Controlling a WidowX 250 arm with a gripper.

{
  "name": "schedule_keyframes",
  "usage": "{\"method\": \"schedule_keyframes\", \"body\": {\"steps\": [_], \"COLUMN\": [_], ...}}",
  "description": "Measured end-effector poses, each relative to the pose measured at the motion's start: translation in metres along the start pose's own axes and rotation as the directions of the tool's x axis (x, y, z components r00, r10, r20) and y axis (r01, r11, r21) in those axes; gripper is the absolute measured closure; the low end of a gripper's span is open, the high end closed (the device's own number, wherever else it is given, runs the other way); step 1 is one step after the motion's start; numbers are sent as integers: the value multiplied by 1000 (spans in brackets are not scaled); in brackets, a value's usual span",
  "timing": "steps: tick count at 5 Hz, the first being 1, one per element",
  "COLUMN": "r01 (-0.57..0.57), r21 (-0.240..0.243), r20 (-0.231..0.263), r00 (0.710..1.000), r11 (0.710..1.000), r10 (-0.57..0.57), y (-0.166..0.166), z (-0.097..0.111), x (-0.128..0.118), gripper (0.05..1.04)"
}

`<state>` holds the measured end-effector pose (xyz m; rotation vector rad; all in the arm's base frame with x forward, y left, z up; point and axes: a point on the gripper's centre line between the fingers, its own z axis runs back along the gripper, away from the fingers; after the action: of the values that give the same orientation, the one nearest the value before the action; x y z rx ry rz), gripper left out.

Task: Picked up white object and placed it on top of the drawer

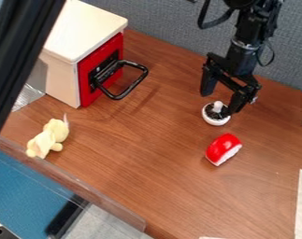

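Pincer [221,99] hangs open over a white-rimmed dark lid with a pale knob.

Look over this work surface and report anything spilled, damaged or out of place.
Nothing looks spilled or damaged: the white-rimmed lid sits knob-up below the open gripper. Slightly odd is the yellow plush toy, slumped close to the edge of the wooden table.

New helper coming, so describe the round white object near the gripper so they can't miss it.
On the brown table, find the red-fronted box, then, right of it in view, the black gripper. At its fingertips sits the round white object, dark inside with a pale knob; the neighboring red-and-white piece has no such knob.
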<state>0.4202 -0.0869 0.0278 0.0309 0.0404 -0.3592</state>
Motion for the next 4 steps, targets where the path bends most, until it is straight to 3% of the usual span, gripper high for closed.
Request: {"method": "schedule_keyframes", "body": {"steps": [1,3,4], "r01": [29,0,-9], "r21": [10,7,5], "r20": [-23,-9,-2], "r00": [999,1000,1000], "r11": [1000,1000,1000], "r10": [-28,0,9], "y": [-6,-9,-6], "z": [-8,-8,-5], "x": [-5,-3,-1], "gripper": [119,706,869]}}
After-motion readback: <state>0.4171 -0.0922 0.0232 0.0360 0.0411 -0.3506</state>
